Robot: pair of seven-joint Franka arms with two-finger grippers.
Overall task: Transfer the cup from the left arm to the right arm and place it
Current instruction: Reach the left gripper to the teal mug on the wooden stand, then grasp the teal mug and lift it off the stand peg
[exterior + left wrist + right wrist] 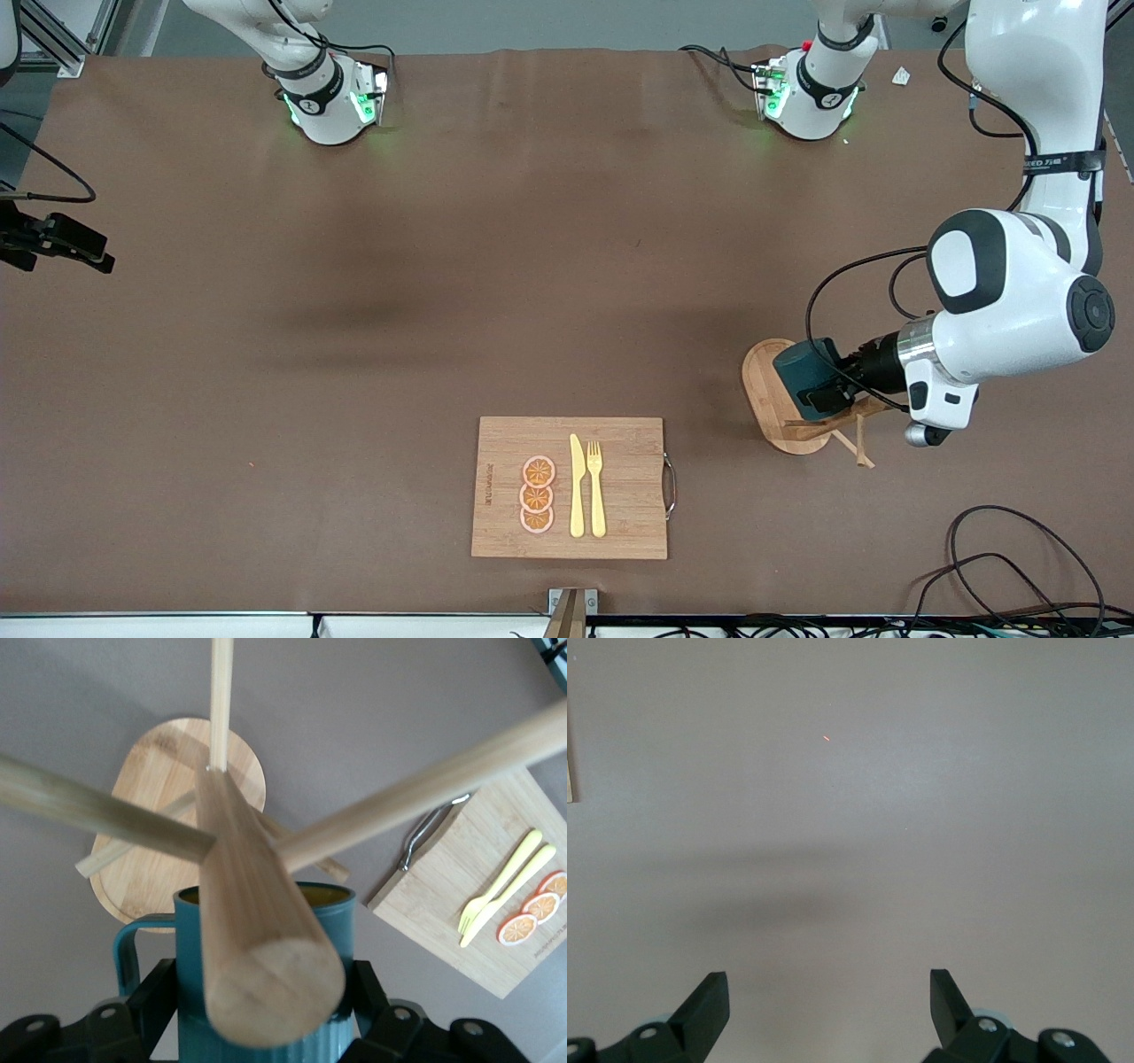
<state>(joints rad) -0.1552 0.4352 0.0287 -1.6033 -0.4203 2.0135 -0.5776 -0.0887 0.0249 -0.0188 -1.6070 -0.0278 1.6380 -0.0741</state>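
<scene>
We see the cup, dark teal with a mustard-yellow inside, tipped on its side on the wooden peg rack at the left arm's end of the counter. The left end effector is closed on the cup; in the left wrist view its black fingers press against the ribbed teal wall on both sides, and the cup's loop handle sticks out to one side. The rack's thick central post runs across the cup's mouth, with thinner pegs branching off it over the oval wooden base.

Toward the middle of the counter, nearer to the front camera than the rack, lies a wooden cutting board with a metal handle on the edge that faces the rack. On it we find three orange slices in a row, with a yellow knife and a yellow fork beside them.

The right end effector waits over bare counter at the right arm's end, its fingers spread wide and holding nothing
</scene>
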